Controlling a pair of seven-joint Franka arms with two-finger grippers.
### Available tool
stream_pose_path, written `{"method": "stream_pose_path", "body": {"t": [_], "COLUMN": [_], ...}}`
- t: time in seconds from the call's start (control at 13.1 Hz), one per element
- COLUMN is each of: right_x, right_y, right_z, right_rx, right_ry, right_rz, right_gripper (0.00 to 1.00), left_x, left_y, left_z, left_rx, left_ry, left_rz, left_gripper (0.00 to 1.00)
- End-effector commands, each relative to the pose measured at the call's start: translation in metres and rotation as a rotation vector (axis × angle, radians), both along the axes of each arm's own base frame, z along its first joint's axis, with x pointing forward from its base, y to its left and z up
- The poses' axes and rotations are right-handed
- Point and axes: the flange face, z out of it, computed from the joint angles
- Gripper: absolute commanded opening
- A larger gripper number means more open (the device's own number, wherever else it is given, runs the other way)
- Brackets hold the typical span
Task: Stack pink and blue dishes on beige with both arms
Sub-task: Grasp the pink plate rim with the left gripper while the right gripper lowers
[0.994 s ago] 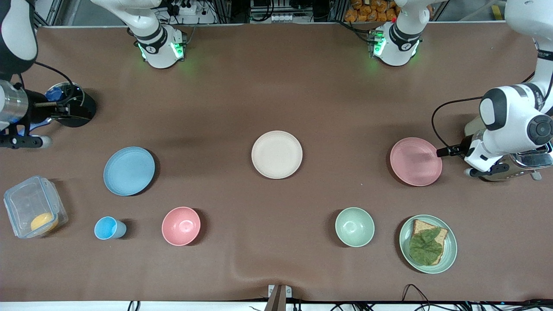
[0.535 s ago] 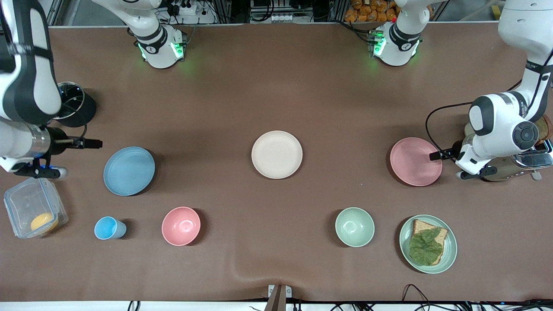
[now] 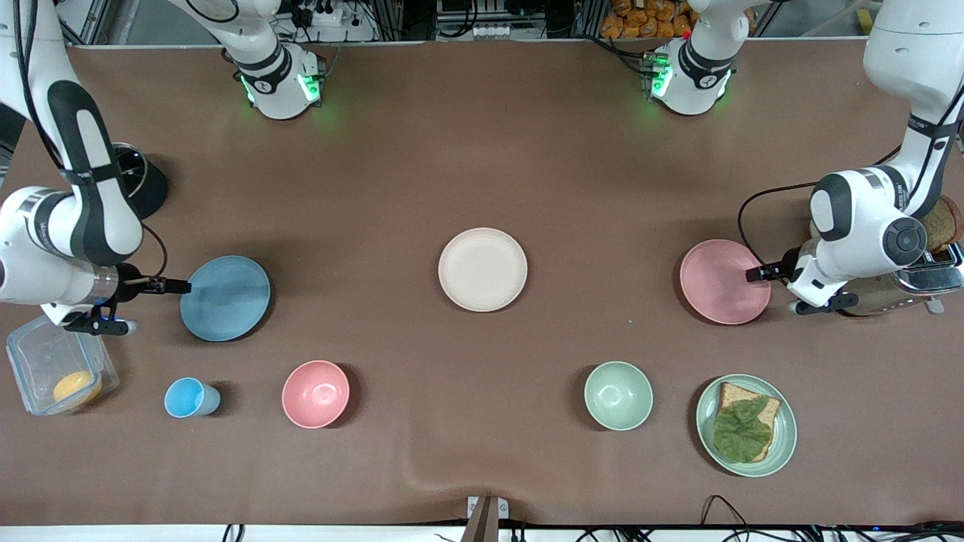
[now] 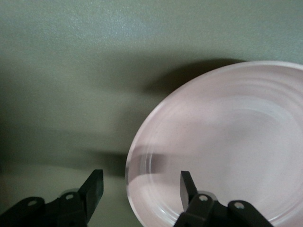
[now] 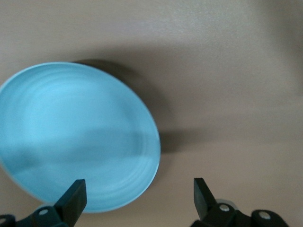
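Note:
The beige plate (image 3: 483,269) lies bare at the table's middle. The light blue plate (image 3: 225,298) lies toward the right arm's end, the pink plate (image 3: 724,281) toward the left arm's end. My right gripper (image 3: 183,286) is still coming down above the blue plate's outer rim. In the right wrist view it (image 5: 138,191) is open, with the blue plate's (image 5: 75,137) edge partly between its fingers. My left gripper (image 3: 753,274) is at the pink plate's outer rim. In the left wrist view it (image 4: 140,187) is open and straddles the rim of the pink plate (image 4: 227,142).
Nearer the camera stand a small blue cup (image 3: 188,397), a deep pink bowl (image 3: 315,394), a green bowl (image 3: 618,395) and a green plate with toast and lettuce (image 3: 783,444). A clear box (image 3: 56,354) and black pot (image 3: 143,184) flank the right arm. A toaster (image 3: 922,282) sits by the left gripper.
The right gripper has swung from beside the black pot down toward the blue plate's rim. The left gripper has slid a little onto the pink plate's rim.

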Motion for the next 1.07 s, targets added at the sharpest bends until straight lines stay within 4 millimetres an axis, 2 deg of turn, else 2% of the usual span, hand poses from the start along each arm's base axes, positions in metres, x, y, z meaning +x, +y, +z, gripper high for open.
{"method": "stream_pose_path", "body": {"t": [0.0, 0.08, 0.23, 0.31, 0.46, 0.84, 0.92, 0.99], "right_x": [0.000, -0.001, -0.005, -0.008, -0.015, -0.017, -0.017, -0.017], "right_y": [-0.003, -0.005, 0.004, 0.004, 0.003, -0.001, -0.001, -0.002], "right_z": [-0.026, -0.028, -0.035, -0.040, -0.048, -0.054, -0.055, -0.055], "right_rx": [0.008, 0.009, 0.006, 0.002, -0.007, -0.009, -0.009, -0.008], "right_ry": [-0.002, 0.000, -0.006, -0.024, -0.055, -0.048, -0.047, -0.047], "right_rz": [0.006, 0.007, 0.021, 0.022, 0.020, 0.023, 0.023, 0.029], "right_gripper": [1.00, 1.00, 1.00, 1.00, 1.00, 1.00, 1.00, 1.00], "left_x": [0.000, 0.001, 0.001, 0.002, 0.001, 0.001, 0.002, 0.002], "left_y": [0.002, 0.002, 0.001, 0.002, 0.002, 0.002, 0.003, 0.002], "left_z": [-0.005, -0.004, -0.004, -0.004, -0.004, -0.003, 0.003, 0.019], "left_rx": [-0.011, -0.011, -0.011, -0.011, -0.012, -0.018, -0.030, -0.040], "left_ry": [-0.009, -0.010, -0.010, -0.012, -0.009, -0.014, -0.020, -0.019], "left_rz": [-0.009, -0.011, -0.012, -0.011, -0.017, -0.051, -0.089, -0.127], "left_gripper": [0.57, 0.49, 0.13, 0.00, 0.00, 0.00, 0.00, 0.00]}}
